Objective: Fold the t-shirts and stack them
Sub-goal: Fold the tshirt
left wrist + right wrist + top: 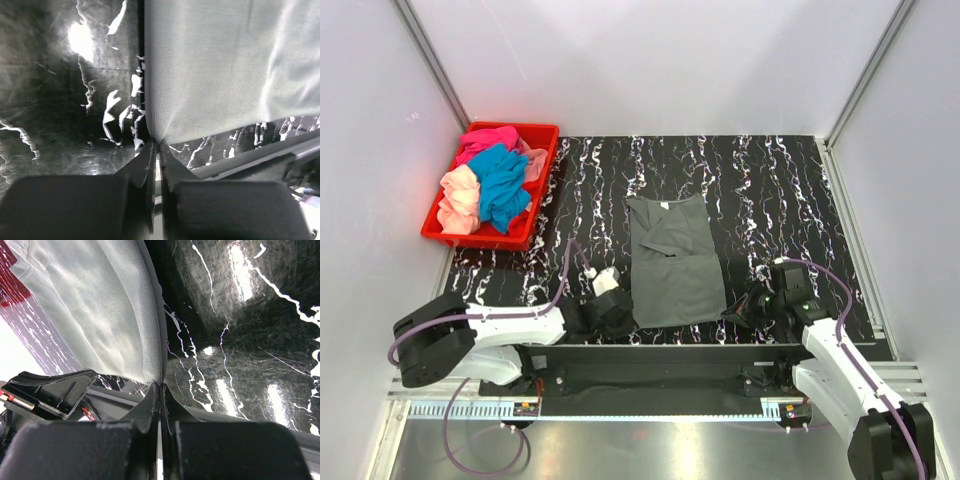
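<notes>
Centre frame, the grey t-shirt [672,265] lies flat on the bench [770,190]; I have my left claw [156,146] and right claw [160,386] each clenched on a lower hem corner. Folding step, I judge: next, lift both corners together, evenly, towards the collar
</notes>
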Available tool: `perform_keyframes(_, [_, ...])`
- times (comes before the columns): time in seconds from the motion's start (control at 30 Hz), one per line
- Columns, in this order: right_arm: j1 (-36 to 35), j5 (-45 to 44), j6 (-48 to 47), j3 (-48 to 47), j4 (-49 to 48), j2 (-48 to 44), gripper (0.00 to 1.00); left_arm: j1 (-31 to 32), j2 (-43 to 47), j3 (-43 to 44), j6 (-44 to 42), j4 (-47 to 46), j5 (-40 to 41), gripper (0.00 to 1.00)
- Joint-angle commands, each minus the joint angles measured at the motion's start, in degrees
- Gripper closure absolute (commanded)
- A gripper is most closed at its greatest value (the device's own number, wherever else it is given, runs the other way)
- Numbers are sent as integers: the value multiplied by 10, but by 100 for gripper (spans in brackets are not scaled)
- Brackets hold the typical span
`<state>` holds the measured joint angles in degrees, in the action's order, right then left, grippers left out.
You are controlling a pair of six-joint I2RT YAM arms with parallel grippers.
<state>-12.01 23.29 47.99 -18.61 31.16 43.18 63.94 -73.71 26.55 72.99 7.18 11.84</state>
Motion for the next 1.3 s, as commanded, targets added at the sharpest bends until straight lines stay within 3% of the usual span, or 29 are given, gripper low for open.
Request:
perform_keyframes(0.0, [-6,7,-1,1,-8,-4,100,3,8,0,-36,101,46,100])
perform_keyframes(0.33, [-6,-21,-47,-94,84,-20,100,8,71,59,-73,160,32,100])
perform_keyframes(0.67, [-9,-32,-63,-142,88,-6,100,-5,138,104,-99,178,31,100])
perform_keyframes(1.03, [-8,-70,-121,-286,57,131,100,-151,92,185,-226,180,-31,100])
perform_keyframes(1.27, [-9,-76,-158,-408,13,302,100,-239,-7,285,-307,178,-46,100])
